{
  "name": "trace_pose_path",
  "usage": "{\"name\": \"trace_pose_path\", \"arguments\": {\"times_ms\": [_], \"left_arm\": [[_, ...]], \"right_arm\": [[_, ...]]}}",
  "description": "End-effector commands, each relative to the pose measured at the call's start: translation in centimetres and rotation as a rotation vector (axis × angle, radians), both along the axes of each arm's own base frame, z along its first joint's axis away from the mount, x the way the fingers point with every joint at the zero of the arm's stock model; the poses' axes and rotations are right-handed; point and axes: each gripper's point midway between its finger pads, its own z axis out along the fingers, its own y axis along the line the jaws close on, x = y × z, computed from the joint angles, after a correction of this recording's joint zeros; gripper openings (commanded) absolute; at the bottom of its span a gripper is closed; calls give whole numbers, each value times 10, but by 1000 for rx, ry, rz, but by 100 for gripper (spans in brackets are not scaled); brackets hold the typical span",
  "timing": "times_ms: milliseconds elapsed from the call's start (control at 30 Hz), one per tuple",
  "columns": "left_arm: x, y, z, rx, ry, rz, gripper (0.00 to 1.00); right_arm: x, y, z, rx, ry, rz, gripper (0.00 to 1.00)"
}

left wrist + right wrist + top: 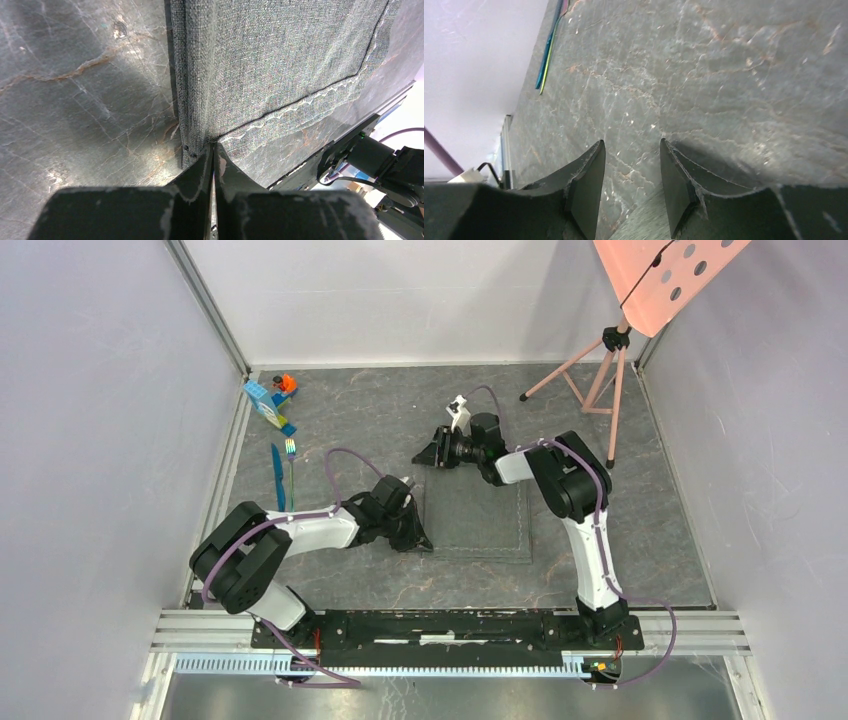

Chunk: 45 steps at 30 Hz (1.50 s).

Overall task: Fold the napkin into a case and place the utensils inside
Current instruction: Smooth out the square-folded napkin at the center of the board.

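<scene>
Napkin (476,520) lies flat, folded, mid-tabletop (380,410); pale stitched line visible along its edges. Left hand (213,147) sits low at the napkin's near-left corner, fingers pressed together and pinching that corner. Right hand (631,150) is at the far-left corner, fingers spread and holding nothing; a sliver of cloth shows between them in the right wrist view. Blue knife (278,478) and fork (291,465) lie side by side by the left wall, well apart from the napkin. Toy blocks (272,400) sit beyond them.
</scene>
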Motion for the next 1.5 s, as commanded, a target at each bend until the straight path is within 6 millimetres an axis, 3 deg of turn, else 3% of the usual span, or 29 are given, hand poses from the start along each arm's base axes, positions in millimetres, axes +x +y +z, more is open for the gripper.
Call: {"name": "trace_pose_path", "arguments": {"times_ms": [0,167,300,433,633,900,1033,1133,1267,1333,1467], "left_arm": [[-4,6,-4,51,19,-14,10],[4,-12,38,-50,-39,-49,18],[10,-18,72,-109,-99,-51,33],[34,-17,102,-140,-186,-14,51],[107,-21,123,-209,-246,75,63],[180,-51,92,-226,-229,80,64],[199,-41,56,-167,-189,130,65],[206,-24,24,-123,-125,185,65],[200,-7,-4,-98,-50,213,65],[196,-3,-7,-90,-47,208,65],[190,3,10,-63,-99,169,64]], "right_arm": [[17,-16,1,-132,-30,-20,52],[14,-37,73,-220,-152,-31,64],[-13,-74,97,-192,-170,-76,70],[-34,-110,87,-185,-137,-120,70],[-41,-142,66,-170,-87,-158,70],[-40,-171,43,-131,-31,-217,70],[-41,-181,32,-99,4,-233,70],[-38,-194,21,-121,19,-268,70],[-32,-226,-1,-188,55,-348,69],[-32,-238,-9,-249,64,-369,69],[-32,-252,9,-341,22,-404,70]]}}
